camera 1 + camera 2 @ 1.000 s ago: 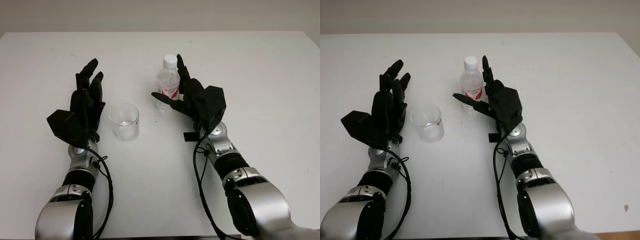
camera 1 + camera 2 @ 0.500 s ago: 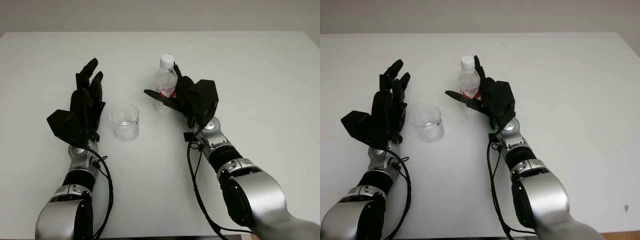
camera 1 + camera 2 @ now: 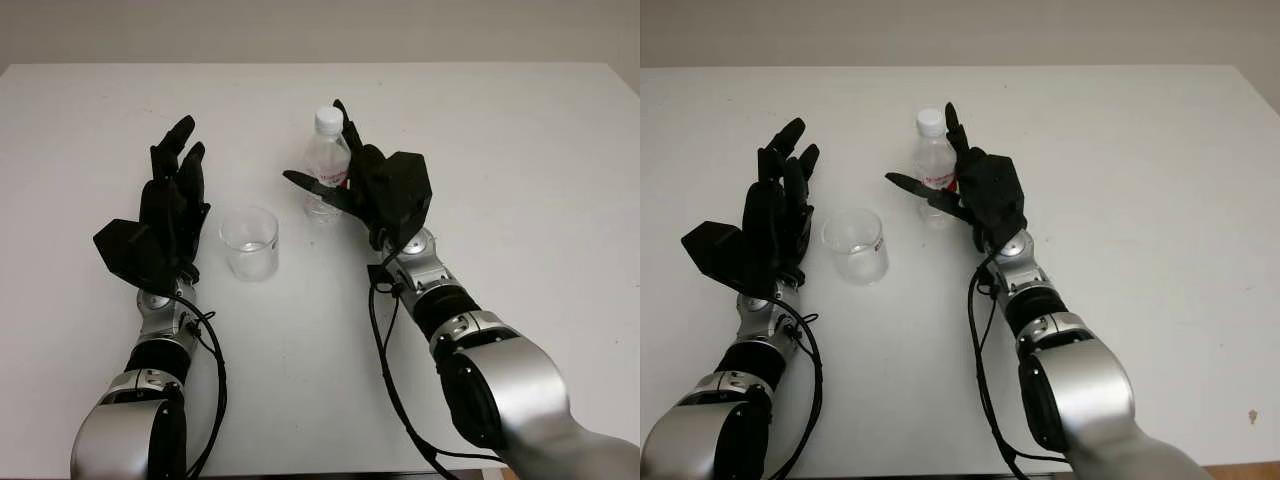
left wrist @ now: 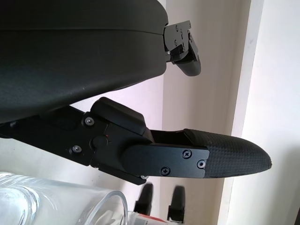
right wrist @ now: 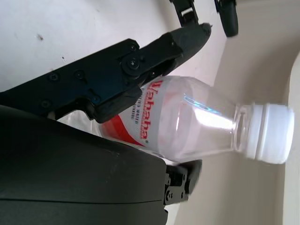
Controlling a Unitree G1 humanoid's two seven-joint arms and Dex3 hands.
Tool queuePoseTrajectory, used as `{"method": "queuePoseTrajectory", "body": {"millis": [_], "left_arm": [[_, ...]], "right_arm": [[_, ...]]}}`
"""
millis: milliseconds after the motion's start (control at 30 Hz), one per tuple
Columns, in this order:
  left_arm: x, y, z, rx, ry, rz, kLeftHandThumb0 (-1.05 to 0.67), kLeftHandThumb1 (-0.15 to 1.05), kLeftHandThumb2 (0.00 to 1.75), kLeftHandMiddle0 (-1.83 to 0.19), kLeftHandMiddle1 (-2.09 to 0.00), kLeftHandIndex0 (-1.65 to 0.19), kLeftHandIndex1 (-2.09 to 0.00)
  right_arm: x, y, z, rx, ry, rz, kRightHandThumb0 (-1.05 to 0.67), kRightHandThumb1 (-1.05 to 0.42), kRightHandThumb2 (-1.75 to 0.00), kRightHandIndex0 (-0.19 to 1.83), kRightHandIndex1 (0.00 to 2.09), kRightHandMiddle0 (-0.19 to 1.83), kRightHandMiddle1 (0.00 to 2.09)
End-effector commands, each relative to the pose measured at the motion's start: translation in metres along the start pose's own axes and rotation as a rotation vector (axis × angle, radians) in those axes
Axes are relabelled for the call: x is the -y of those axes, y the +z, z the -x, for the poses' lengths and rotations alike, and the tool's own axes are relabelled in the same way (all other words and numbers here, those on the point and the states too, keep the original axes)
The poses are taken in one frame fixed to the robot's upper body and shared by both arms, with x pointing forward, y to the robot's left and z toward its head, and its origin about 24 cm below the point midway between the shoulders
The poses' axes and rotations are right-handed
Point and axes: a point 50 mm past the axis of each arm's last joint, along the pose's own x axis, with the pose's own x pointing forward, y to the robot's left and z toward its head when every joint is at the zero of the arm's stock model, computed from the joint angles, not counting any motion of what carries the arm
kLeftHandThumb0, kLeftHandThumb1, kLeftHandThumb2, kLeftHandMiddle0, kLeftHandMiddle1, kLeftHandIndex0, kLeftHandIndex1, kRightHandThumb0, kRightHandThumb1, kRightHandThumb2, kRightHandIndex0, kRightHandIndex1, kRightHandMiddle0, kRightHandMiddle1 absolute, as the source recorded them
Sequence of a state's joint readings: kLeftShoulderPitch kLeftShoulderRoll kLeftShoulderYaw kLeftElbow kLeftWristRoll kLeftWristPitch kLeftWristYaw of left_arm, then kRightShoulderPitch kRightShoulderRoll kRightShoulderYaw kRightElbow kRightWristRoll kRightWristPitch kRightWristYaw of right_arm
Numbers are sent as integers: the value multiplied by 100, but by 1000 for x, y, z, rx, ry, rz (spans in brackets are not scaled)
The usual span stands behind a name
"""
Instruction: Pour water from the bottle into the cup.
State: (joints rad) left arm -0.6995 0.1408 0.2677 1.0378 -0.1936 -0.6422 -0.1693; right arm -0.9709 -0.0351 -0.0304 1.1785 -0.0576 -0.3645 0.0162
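white table (image 3: 520,150), right hand (image 3: 365,190) around bottle (image 3: 325,165)

Capped clear bottle (image 3: 325,165) upright right of empty cup (image 3: 249,243).

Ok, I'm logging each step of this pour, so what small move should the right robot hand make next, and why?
Probably close the right robot hand firmly on the clear plastic bottle with the white cap. Its fingers bracket the red label, thumb in front, but the bottle stands on the white table, cap on. The clear plastic cup waits beside the open left robot hand.
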Motion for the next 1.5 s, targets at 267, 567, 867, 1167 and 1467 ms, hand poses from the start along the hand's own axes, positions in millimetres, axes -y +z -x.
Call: {"method": "queuePoseTrajectory", "body": {"millis": [267, 567, 867, 1167, 1467], "left_arm": [[0, -15, 14, -50, 18, 12, -105, 105, 42, 19, -71, 19, -85], [0, -14, 10, -59, 12, 10, -105, 105, 42, 19, -74, 19, -88], [-4, -14, 3, -99, 25, 36, -105, 105, 42, 19, -76, 19, -93], [-6, -14, -1, -128, 34, 48, -105, 105, 42, 19, -89, 19, -115], [-3, -14, -3, -134, 45, 45, -105, 105, 43, 19, -87, 19, -114]], "right_arm": [[-5, 9, -2, 67, 46, 207, -42, -105, -27, 147, 209, 129, 209], [0, 7, 0, 77, 69, 291, -37, -105, -31, 154, 209, 136, 209], [11, 22, -3, 164, 18, 489, -39, -105, -33, 133, 209, 107, 209], [17, 47, -8, 327, -50, 791, -42, -105, -29, 133, 209, 106, 209], [15, 72, -13, 490, -45, 1038, -44, -105, -24, 133, 209, 97, 209]]}}
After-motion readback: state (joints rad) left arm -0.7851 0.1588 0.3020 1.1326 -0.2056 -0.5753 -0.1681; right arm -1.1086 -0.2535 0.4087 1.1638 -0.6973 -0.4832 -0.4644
